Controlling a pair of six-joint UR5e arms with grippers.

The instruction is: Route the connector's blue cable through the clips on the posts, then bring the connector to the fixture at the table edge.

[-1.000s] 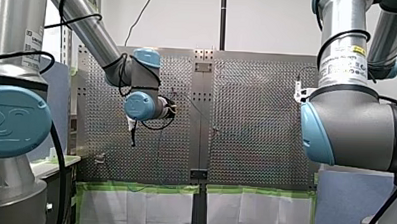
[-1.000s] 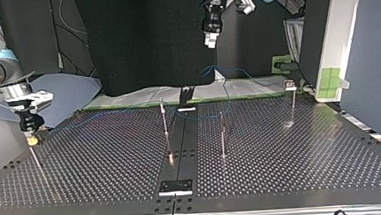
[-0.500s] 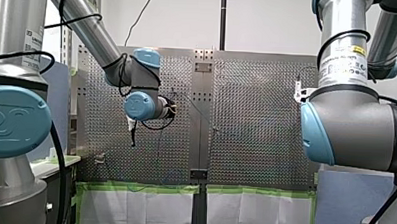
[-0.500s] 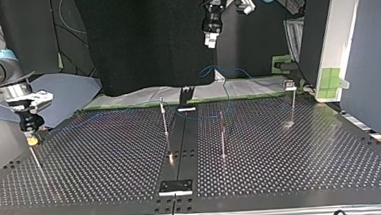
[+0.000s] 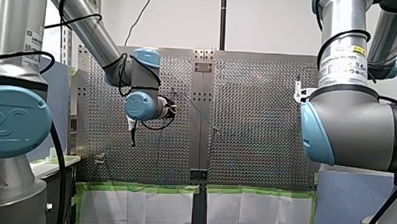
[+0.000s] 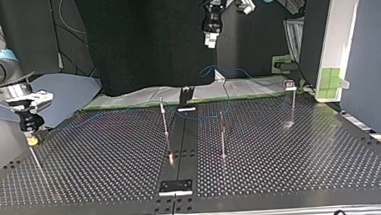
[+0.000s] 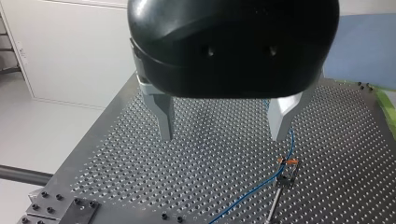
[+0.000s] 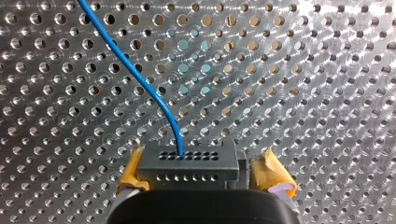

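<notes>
Perforated table (image 8: 327, 70) below, you see the right gripper (image 8: 201, 173) clamped on the connector (image 8: 189, 161), its blue cable (image 8: 137, 77) running ahead, and the left gripper (image 7: 223, 133) with fingers spread apart.

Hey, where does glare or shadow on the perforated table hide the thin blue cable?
Right wrist view: holes glint, yet the thin blue cable stands out, leaving the grey connector block. Top view: bright reflections at the bases of the slim metal posts; cable faint over the dark perforated table. Front view: cable barely shows.
</notes>
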